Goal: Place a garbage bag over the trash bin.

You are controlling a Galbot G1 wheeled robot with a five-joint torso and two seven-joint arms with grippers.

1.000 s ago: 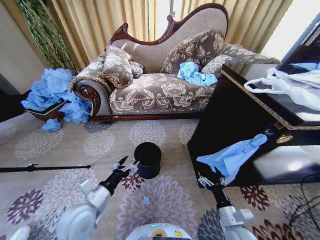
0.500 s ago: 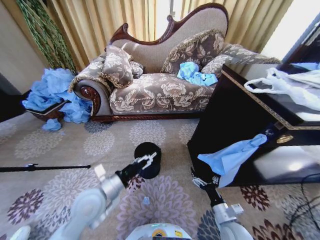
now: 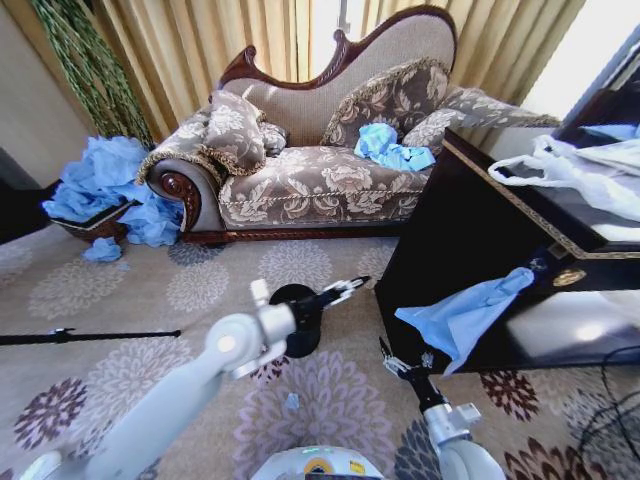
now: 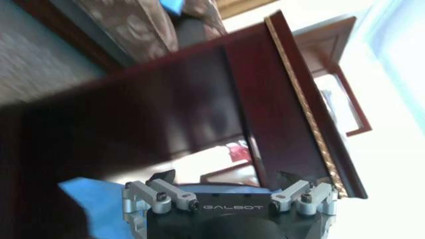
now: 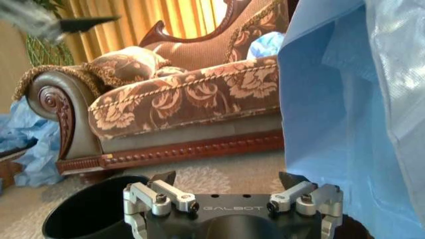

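The garbage bag [image 3: 462,315], thin and light blue, hangs over the front edge of the dark table [image 3: 440,240]. In the right wrist view the garbage bag [image 5: 352,99] drapes close beside the fingers. The black trash bin [image 3: 296,330] stands on the carpet, partly covered by my left arm. My left gripper [image 3: 346,290] reaches past the bin's rim toward the table, open and holding nothing. My right gripper [image 3: 399,364] is low, just under the bag's hanging end, open and holding nothing. The trash bin [image 5: 93,211] lies to the left of it. The left wrist view faces the table side, with the garbage bag [image 4: 86,199] at its edge.
A patterned sofa [image 3: 320,180] stands behind, with a blue bag [image 3: 388,148] on its seat. Heaps of blue bags [image 3: 105,185] lie at its left end. A white plastic bag [image 3: 585,170] rests on the table. A black rod [image 3: 90,336] lies on the carpet at left.
My left arm has swung rightward from the bin's left side across its top toward the table. My right gripper has shifted slightly left and lower. The bag still hangs from the table.
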